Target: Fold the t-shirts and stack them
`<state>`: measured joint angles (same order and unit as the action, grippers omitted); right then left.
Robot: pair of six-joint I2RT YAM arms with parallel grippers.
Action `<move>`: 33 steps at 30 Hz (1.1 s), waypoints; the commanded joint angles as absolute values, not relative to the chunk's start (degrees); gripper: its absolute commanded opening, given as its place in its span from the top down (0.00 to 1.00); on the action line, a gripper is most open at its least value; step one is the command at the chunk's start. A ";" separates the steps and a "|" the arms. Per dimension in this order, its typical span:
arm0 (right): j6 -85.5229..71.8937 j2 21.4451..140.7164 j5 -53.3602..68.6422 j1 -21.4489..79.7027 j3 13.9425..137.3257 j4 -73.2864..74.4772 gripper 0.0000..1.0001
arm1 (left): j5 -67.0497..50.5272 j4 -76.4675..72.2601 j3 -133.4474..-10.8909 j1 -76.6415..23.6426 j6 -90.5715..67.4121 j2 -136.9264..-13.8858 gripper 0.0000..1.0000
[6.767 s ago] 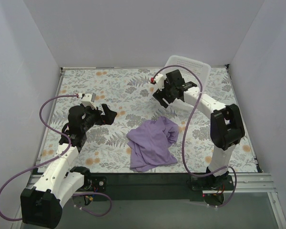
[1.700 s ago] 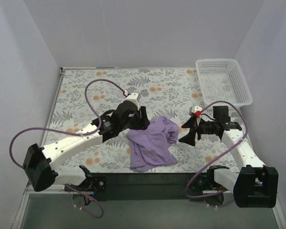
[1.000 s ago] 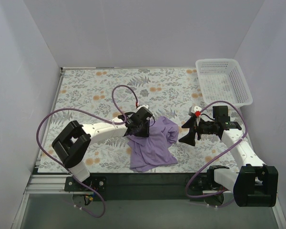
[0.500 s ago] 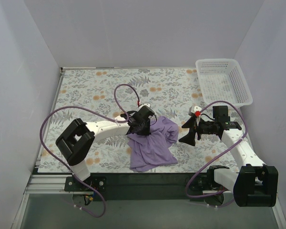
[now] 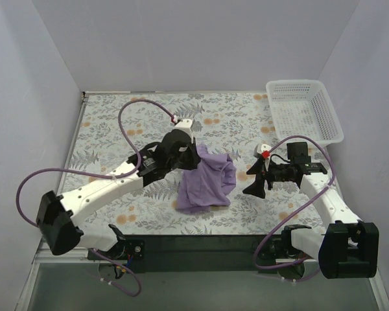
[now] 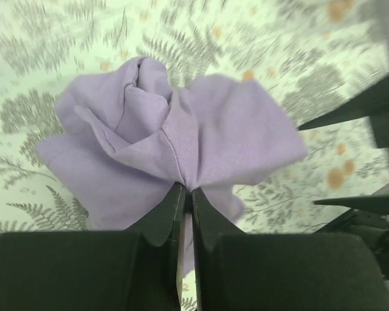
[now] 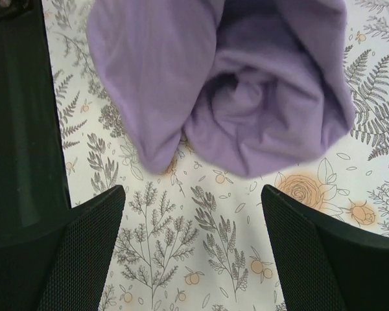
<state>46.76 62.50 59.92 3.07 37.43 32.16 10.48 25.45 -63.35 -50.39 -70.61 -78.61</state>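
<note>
One plain lavender-purple cotton t-shirt sits bunched a little below the middle of the top view, on the table's floral-printed cloth. The left gripper is at the shirt's upper left edge, its two black fingers pressed together on a gathered ridge of the fabric.

In the left wrist view this gripper rises from the bottom centre of the frame. The t-shirt fans out from the pinch point in deep folds, with a rolled lump at upper centre. It fills the middle of that frame, with fern and orange-blossom print showing all around it.

The right gripper is just to the right of the shirt in the top view, apart from it. Its fingers are spread wide and point left toward the cloth.

From the right wrist camera, the spread gripper shows as black fingers in the lower corners, with bare printed cloth between them. The t-shirt fills the upper half of that frame as a crumpled, curled mass.

A white plastic lattice basket stands at the upper right of the top view, well apart from the shirt.
</note>
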 commanded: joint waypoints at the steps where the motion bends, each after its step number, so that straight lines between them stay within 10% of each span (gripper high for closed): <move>1: 48.34 64.59 54.01 7.11 42.53 33.75 0.09 | 13.97 26.27 -68.81 -50.10 -65.92 -71.11 1.00; 17: 31.73 100.43 49.04 22.32 69.52 29.44 0.15 | 15.64 31.82 -67.77 -49.57 -66.09 -65.04 1.00; 23: 29.54 107.38 50.19 23.38 73.98 28.92 0.19 | 15.73 31.82 -65.66 -49.57 -67.06 -63.90 1.00; 29: 27.59 113.46 48.88 23.55 81.37 32.86 0.43 | 16.17 32.43 -63.90 -49.57 -68.46 -62.49 1.00; 33: 38.54 104.79 42.64 23.20 76.07 38.58 0.37 | 18.10 32.34 -61.97 -48.78 -69.87 -62.23 1.00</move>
